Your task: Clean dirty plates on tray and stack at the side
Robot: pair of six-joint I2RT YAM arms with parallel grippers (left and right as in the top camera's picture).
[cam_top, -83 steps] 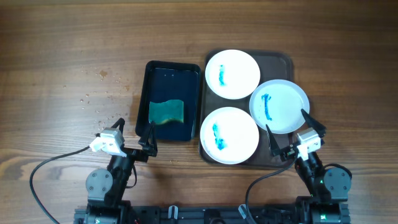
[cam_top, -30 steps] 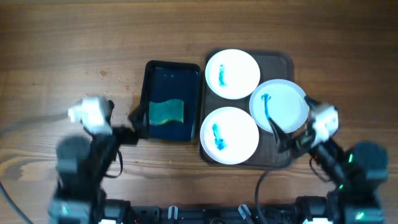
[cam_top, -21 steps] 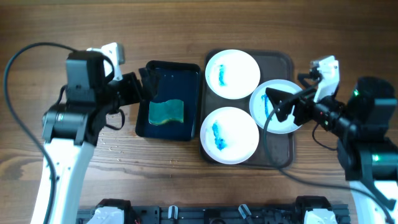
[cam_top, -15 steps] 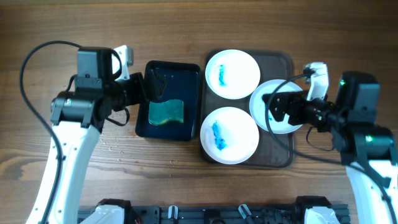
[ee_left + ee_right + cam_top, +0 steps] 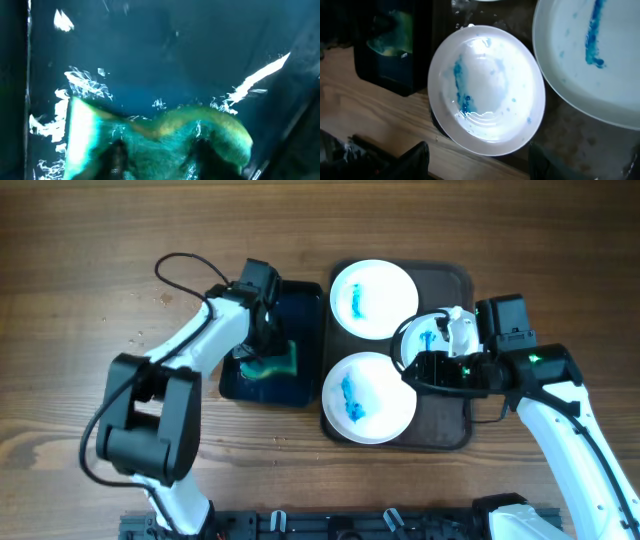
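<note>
Three white plates smeared with blue lie on the brown tray: a far one, a right one partly under my right arm, and a near one. The green sponge sits bunched in the water of the black bin. My left gripper is down in the bin, closing on the sponge, its dark fingertips pressed into it. Above the near plate my right gripper hangs open, with nothing between its fingers.
The bin stands left of the tray, almost touching it. The right wrist view catches the bin beyond the near plate and the right plate overlapping above it. Bare wooden table lies left of the bin and in front of the tray.
The left arm has reached down into the bin and its gripper is closing on the sponge, bunching it. The right arm has slid left over the near plate, its jaws narrowing somewhat.
</note>
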